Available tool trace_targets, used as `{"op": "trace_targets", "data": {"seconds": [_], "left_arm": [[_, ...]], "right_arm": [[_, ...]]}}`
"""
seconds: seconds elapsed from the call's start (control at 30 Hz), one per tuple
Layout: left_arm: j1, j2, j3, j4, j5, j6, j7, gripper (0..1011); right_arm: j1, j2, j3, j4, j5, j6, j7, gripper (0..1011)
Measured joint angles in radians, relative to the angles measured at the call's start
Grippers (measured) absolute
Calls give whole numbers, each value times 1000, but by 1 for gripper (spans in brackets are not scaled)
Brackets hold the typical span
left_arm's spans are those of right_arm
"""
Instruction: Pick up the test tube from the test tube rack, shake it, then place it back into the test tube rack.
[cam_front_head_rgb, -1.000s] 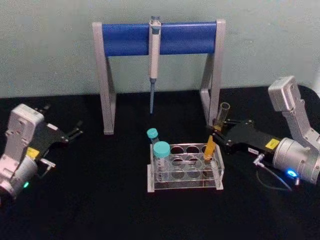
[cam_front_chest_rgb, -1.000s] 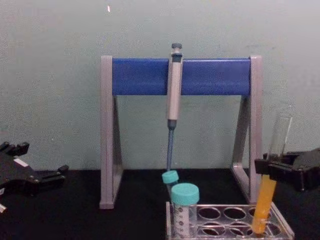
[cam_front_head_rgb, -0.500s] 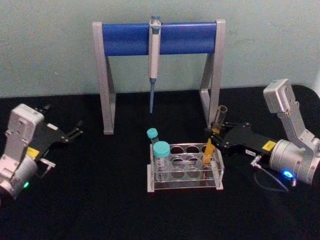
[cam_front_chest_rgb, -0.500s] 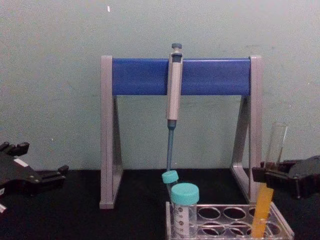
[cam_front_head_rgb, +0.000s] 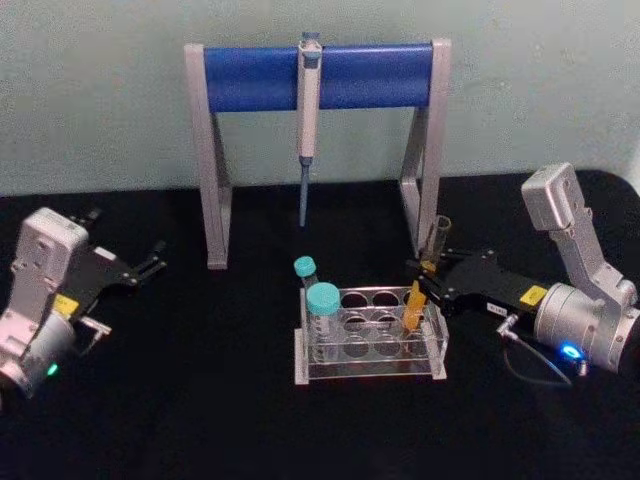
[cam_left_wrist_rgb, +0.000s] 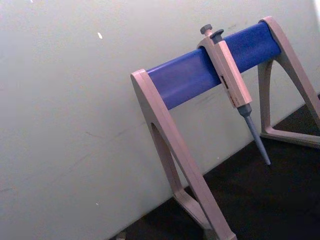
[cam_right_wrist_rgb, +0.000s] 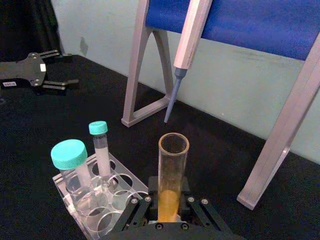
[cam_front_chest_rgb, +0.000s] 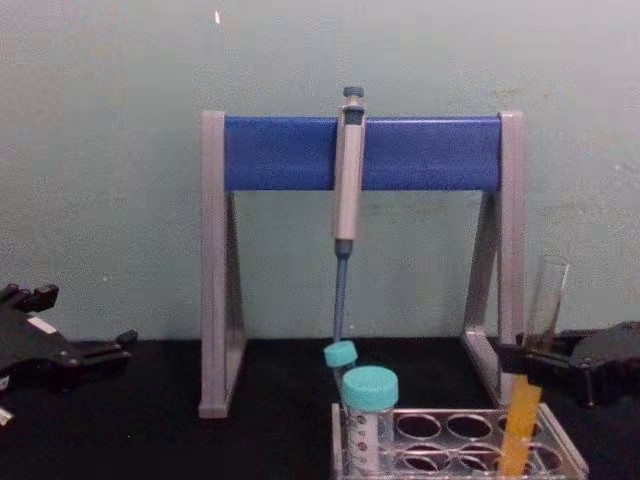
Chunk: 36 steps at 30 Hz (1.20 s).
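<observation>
The test tube (cam_front_head_rgb: 427, 262), a slim clear tube with yellow-orange liquid in its lower half, leans slightly in the back-right hole of the clear test tube rack (cam_front_head_rgb: 370, 372). My right gripper (cam_front_head_rgb: 431, 276) is shut on the tube just above the rack. In the chest view the tube (cam_front_chest_rgb: 545, 300) rises above the right gripper (cam_front_chest_rgb: 528, 362), its lower end inside the rack (cam_front_chest_rgb: 472, 445). The right wrist view looks down the tube (cam_right_wrist_rgb: 172, 165) from above the rack (cam_right_wrist_rgb: 75, 212). My left gripper (cam_front_head_rgb: 150, 264) is parked at the far left, open and empty.
A wide teal-capped tube (cam_front_head_rgb: 323, 305) and a smaller one (cam_front_head_rgb: 305, 270) stand at the rack's left end. Behind it stands the grey-and-blue pipette stand (cam_front_head_rgb: 250, 78) with a pipette (cam_front_head_rgb: 308, 110) hanging down. Black tabletop lies open in front and at left.
My right gripper has come down with the test tube, sinking its lower end deeper into the rack's back-right hole. The left arm has not moved.
</observation>
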Motion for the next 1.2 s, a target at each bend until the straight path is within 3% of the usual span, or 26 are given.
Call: {"op": "trace_targets", "data": {"seconds": [0.77, 1.03, 1.2], "left_arm": [[0, 0, 0, 0, 0, 0, 0, 1001], [0, 0, 0, 0, 0, 0, 0, 1001], [0, 0, 0, 0, 0, 0, 0, 1001]], "right_arm": [[-1, 0, -2, 8, 1, -1, 1, 241], [-2, 0, -1, 8, 0, 0, 1, 479], [-2, 0, -1, 7, 0, 0, 1, 686]]}}
